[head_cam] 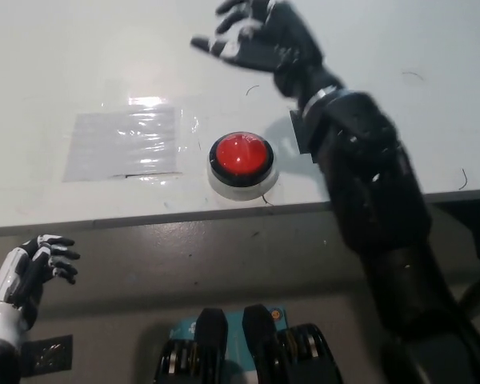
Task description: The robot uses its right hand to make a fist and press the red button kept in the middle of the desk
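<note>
The red button (241,154), a round dome in a black ring on a white base, sits fully uncovered near the front edge of the white desk (104,64). My black right hand (260,36) is raised well above and beyond the button, near the top of the head view, with its fingers spread apart and holding nothing. Its forearm slants down to the lower right. My white left hand (28,268) rests low at the bottom left, below the desk edge, fingers loosely apart and empty.
A clear taped plastic sheet (124,144) lies on the desk left of the button. A dark taped square (304,132) right of the button is mostly hidden behind my right forearm. The desk's front edge runs just below the button.
</note>
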You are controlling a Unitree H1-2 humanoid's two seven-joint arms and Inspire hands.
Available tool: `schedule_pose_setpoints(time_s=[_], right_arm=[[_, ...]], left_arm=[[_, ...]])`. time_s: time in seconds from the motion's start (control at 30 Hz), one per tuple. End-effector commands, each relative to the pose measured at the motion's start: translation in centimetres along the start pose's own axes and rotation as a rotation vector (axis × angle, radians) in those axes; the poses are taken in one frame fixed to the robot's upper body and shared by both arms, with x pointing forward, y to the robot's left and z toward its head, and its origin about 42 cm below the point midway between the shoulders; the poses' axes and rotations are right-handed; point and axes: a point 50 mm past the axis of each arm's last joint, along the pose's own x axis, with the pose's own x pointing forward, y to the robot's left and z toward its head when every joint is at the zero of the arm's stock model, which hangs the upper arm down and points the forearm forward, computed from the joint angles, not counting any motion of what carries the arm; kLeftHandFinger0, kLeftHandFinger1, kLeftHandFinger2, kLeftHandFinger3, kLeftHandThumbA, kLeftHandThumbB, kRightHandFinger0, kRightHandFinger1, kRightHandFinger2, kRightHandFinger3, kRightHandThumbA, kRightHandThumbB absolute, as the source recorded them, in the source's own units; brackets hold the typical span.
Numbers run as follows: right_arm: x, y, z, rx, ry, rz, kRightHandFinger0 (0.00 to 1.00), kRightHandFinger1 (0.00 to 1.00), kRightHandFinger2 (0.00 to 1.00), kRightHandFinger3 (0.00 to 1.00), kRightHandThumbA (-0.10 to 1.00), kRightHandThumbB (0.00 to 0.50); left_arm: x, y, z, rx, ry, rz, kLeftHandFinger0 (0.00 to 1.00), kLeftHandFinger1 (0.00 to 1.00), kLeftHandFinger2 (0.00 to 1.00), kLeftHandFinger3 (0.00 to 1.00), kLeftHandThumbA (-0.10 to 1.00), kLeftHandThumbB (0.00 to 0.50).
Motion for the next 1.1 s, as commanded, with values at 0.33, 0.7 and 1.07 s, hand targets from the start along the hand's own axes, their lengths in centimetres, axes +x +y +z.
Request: schedule_pose_setpoints(time_s=[0.33, 0.7, 1.07], right_arm=[[-5.0, -10.5, 6.6, -0.118, -0.158, -0.142, 0.00, 0.19, 0.37, 0.28, 1.00, 0.259], [-15.8, -19.6, 6.7, -0.125, -0.160, -0.339, 0.00, 0.26, 0.40, 0.20, 1.00, 0.218], [-26.8, -25.9, 1.7, -0.130, -0.011, -0.657, 0.03, 0.21, 0.26, 0.31, 1.00, 0.245]], left_arm=[[-0.2, 1.2, 1.2, 0.046, -0.023, -0.001, 0.40, 0.40, 0.48, 0.58, 0.67, 0.122], [-0.5, 1.4, 1.6, 0.057, -0.010, 0.006, 0.44, 0.43, 0.52, 0.61, 0.67, 0.093], [-0.1, 1.7, 1.7, 0.049, -0.028, -0.006, 0.27, 0.30, 0.37, 0.52, 0.64, 0.097]])
